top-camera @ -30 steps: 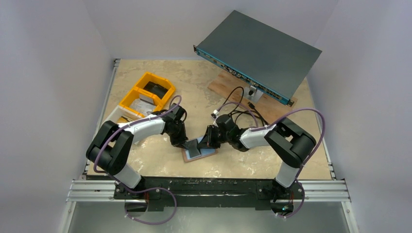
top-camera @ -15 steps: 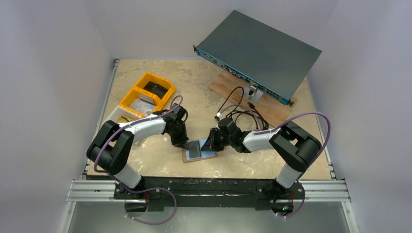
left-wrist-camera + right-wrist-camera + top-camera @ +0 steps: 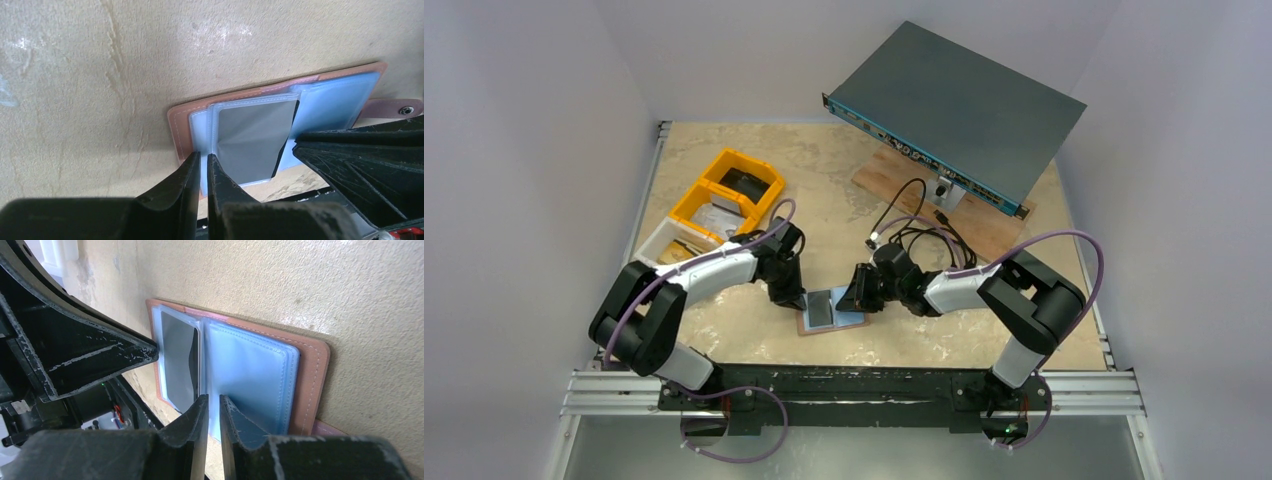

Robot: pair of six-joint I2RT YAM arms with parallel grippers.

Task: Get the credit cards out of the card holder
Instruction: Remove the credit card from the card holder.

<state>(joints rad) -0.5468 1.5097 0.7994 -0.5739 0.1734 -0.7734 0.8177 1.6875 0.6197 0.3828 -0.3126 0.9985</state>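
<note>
The tan card holder (image 3: 842, 320) lies open and flat on the table between my two grippers. Its pale blue inside faces up, and a dark grey card (image 3: 821, 310) sits in a clear sleeve on its left half. In the left wrist view the card (image 3: 252, 135) is still in its sleeve, beside the tan rim (image 3: 176, 130) and the snap strap (image 3: 395, 107). My left gripper (image 3: 204, 167) is shut, tips down on the sleeve's left edge. My right gripper (image 3: 214, 407) is shut, tips on the blue sleeve (image 3: 250, 370) by the fold. The pale cards do not show.
Yellow bins (image 3: 729, 195) and a white bin (image 3: 664, 240) stand at the back left. A grey rack unit (image 3: 954, 105) rests on a wood board (image 3: 904, 180) at the back right. Black cables (image 3: 919, 225) lie just behind the right gripper.
The right gripper has shifted a little to the right on the holder, and the holder now lies flatter. The left arm's elbow has swung left and down, its tips staying on the holder.
</note>
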